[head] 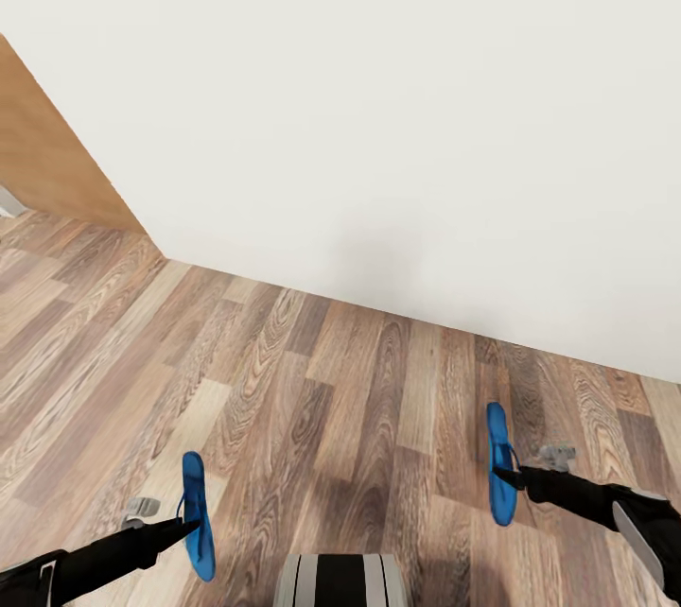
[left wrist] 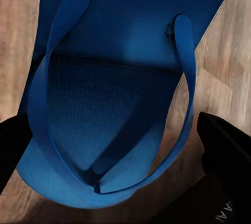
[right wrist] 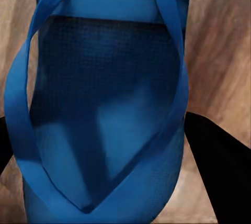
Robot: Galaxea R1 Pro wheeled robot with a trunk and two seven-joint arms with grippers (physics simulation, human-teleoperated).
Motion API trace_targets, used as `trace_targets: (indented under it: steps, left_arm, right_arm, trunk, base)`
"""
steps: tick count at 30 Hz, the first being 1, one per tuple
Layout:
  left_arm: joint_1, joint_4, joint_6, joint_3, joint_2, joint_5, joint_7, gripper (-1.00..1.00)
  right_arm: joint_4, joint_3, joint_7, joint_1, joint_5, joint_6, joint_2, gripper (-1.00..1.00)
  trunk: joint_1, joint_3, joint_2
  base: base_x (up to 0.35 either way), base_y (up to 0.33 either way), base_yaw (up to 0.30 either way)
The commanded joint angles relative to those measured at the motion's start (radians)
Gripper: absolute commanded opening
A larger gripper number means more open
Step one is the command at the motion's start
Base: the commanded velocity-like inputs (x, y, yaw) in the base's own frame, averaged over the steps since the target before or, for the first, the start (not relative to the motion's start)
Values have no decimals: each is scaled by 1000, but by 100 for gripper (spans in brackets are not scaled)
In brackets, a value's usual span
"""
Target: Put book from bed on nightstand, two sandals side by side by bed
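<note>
While the robot faced the plain white wall [head: 397,115], each arm carried one bright blue flat flip-flop sandal above the wood-plank floor [head: 312,399]. The left jaws [head: 189,524] were clamped on the left sandal [head: 197,517], and the right jaws [head: 515,475] were clamped on the right sandal [head: 499,475], well apart from each other. Each grip looked thin, so I judged a sandal could slip or twist during turning. Toward the wall the floor was open, but the wall stood near.
</note>
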Motion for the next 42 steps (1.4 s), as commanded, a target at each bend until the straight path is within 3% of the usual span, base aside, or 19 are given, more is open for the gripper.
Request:
trace_targets:
  steps: [1,2,4,8,22,42]
  left_arm:
    - [-1,0,10,4,8,-6,-8,-100]
    - [1,4,-6,8,13,-7,-5,-100]
    - [2,30,-58,27,15,-8,-4,-100]
    - [2,80,-144,56,11,-10,3,-100]
    - [2,93,-166,63,-10,-12,20,-100]
    - [2,94,-165,63,-11,-13,19,-100]
  right_arm:
    - [58,-2,46,-1,-14,7,-4,-100]
    - [164,-2,72,-1,-15,0,-7,-100]
    - [277,-1,83,-1,-15,-10,-8,-100]
    - [383,-1,89,-1,-15,-55,-8,-100]
    - [408,-1,90,-1,-15,-97,-6,-100]
    - [409,-1,88,-1,-15,-97,1,-100]
  trunk:
    - [-1,3,0]
    - [-1,7,0]
    - [-2,15,1]
    - [-4,30,2]
    - [-4,30,2]
    - [-13,108,6]
  base:
    - [0,0,0]
    - [0,0,0]
    - [0,0,0]
    - [0,0,0]
    - [0,0,0]
    - [0,0,0]
